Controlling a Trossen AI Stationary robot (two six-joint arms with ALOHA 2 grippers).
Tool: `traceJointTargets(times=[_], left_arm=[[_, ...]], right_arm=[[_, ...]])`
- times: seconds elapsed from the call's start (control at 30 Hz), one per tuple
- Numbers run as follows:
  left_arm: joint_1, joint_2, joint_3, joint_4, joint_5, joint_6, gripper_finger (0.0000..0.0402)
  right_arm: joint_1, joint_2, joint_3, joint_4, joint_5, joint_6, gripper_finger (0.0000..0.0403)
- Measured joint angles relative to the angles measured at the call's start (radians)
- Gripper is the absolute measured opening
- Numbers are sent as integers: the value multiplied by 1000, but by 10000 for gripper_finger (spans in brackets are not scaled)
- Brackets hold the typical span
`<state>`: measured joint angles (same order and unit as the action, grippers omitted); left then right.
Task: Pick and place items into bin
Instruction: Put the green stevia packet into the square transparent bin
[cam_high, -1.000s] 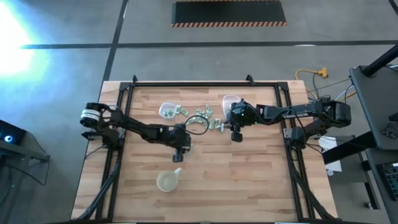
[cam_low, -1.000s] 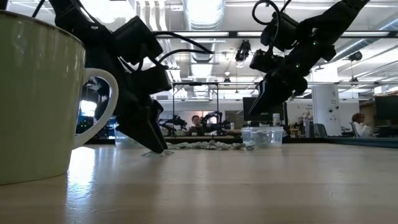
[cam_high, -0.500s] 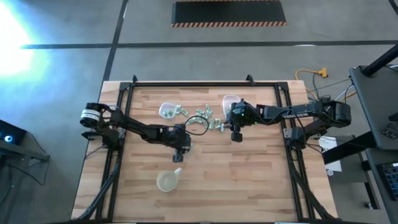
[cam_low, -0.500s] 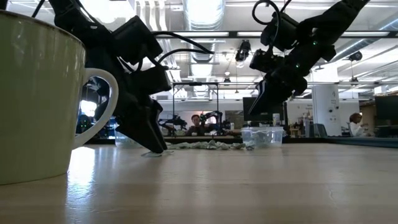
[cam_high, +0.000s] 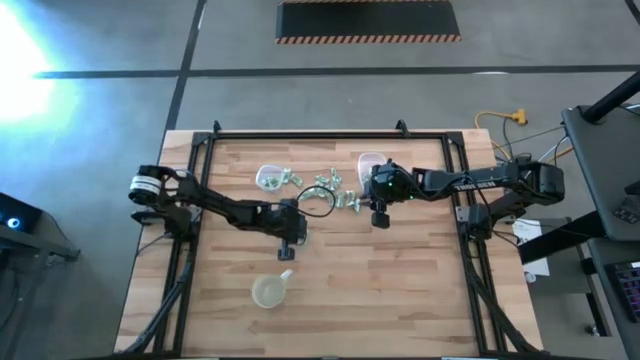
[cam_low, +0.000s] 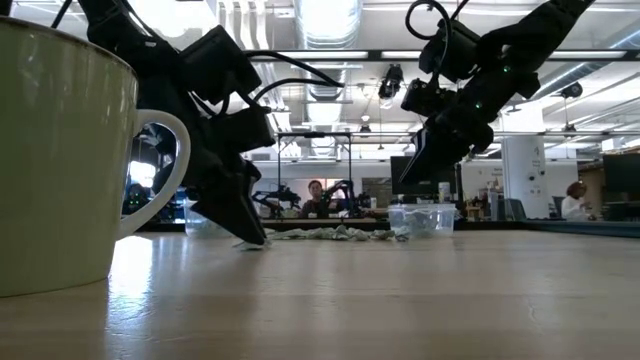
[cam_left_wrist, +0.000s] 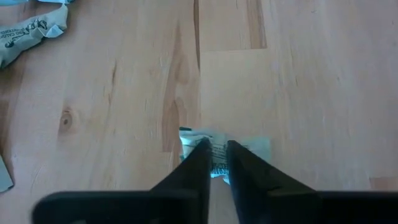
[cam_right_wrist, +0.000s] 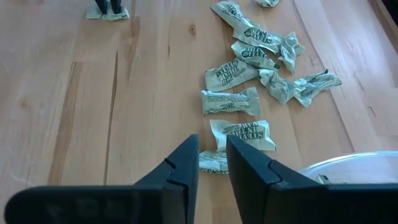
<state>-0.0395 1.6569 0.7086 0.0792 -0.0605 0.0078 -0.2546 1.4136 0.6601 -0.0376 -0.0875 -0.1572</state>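
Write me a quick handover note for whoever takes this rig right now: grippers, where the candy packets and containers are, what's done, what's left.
Left gripper: down at the table mid-board, fingers closed on one lone packet, not yet lifted.
Right gripper: raised above the table beside the right clear container; fingers part shut with nothing between them.
Loose packets: scattered between the two clear containers near the far edge.
Left clear container: already holds some.
Yellowish cup: near edge, not part of the job.
Left to do: bin the held packet, then clear the pile.
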Motion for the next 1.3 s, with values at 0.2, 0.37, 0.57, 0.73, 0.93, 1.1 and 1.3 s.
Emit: traceJointTargets(times=[0.2,0.37,0.57,0.73,0.93,1.1,1.3], left_arm=[[0,-7,11,-4,0,7,4],[0,-50,41,-10,-5,68,5],[-1,-158,44,-63,-215,164,5],[2,-285,42,-190,-520,217,5],[49,-434,24,-330,-694,216,5],[115,-516,-11,-359,-697,214,5],[180,-530,-67,-352,-671,208,5]], right_arm=[[0,0,0,0,0,-1,65],[0,0,0,1,0,-2,69],[0,0,-2,3,0,-1,72],[0,0,-5,5,1,-2,68],[0,0,-7,14,1,-1,63],[0,0,-8,16,1,0,66],[0,0,-8,18,1,0,61]])
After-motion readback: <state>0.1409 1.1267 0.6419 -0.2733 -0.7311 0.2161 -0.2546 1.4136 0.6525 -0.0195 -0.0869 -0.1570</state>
